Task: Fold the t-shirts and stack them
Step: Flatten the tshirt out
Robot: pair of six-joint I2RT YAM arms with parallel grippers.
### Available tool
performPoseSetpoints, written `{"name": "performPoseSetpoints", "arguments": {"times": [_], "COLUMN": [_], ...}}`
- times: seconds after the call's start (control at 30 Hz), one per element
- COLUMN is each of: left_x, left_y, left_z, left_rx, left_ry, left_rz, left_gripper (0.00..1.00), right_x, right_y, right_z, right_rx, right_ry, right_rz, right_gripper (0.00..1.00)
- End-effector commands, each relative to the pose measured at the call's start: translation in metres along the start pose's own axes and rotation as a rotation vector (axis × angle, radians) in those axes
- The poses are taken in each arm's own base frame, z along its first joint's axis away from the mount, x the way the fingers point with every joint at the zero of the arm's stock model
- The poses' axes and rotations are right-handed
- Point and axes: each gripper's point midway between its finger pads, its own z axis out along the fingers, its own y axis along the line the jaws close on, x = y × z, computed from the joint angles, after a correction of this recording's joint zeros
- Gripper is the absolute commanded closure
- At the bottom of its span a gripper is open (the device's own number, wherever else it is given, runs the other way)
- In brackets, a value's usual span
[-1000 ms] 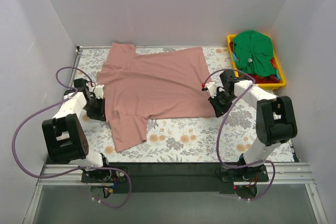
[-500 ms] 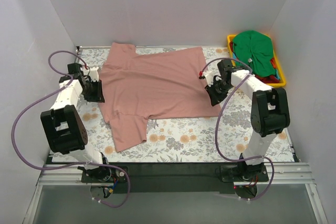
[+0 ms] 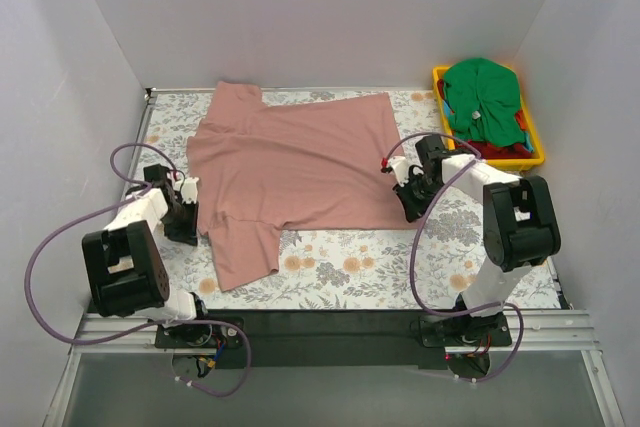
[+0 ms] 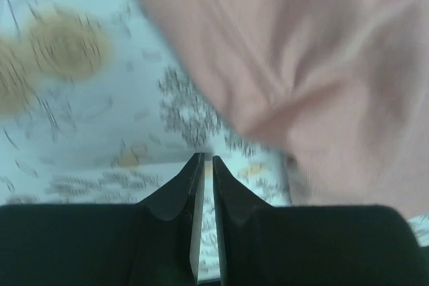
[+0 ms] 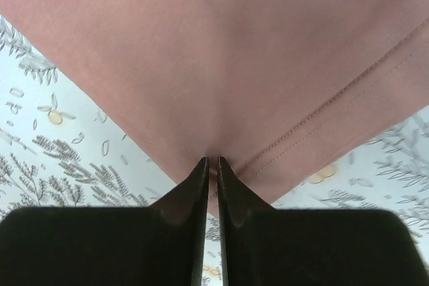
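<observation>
A dusty pink t-shirt (image 3: 300,157) lies spread from the desk's far edge to its middle. The right gripper (image 5: 212,161) pinches its near-right hem corner. The left gripper (image 4: 203,159), fingers slightly open and holding nothing, sits just off the shirt's left side. Bare floral cover (image 3: 400,262) lines the near edge. A green t-shirt (image 3: 485,97) fills the yellow bin (image 3: 535,142) in the far right corner.

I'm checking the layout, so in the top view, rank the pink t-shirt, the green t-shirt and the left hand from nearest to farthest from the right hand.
1. pink t-shirt: its near right corner is pinched in the right hand.
2. green t-shirt: in the yellow bin, far right.
3. left hand: opposite side, by the shirt's left edge.
</observation>
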Motion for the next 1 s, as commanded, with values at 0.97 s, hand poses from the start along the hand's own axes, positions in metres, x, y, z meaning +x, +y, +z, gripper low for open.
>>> {"name": "performPoseSetpoints", "arguments": {"times": [0.97], "left_x": [-0.072], "left_y": [0.000], "left_z": [0.018], "left_rx": [0.037], "left_ry": [-0.103], "left_rz": [-0.076], "left_gripper": [0.86], "right_x": [-0.005], "right_y": [0.005], "right_z": [0.008], "right_rx": [-0.028], "right_ry": [0.066], "right_rz": [0.033], "right_gripper": [0.80]}}
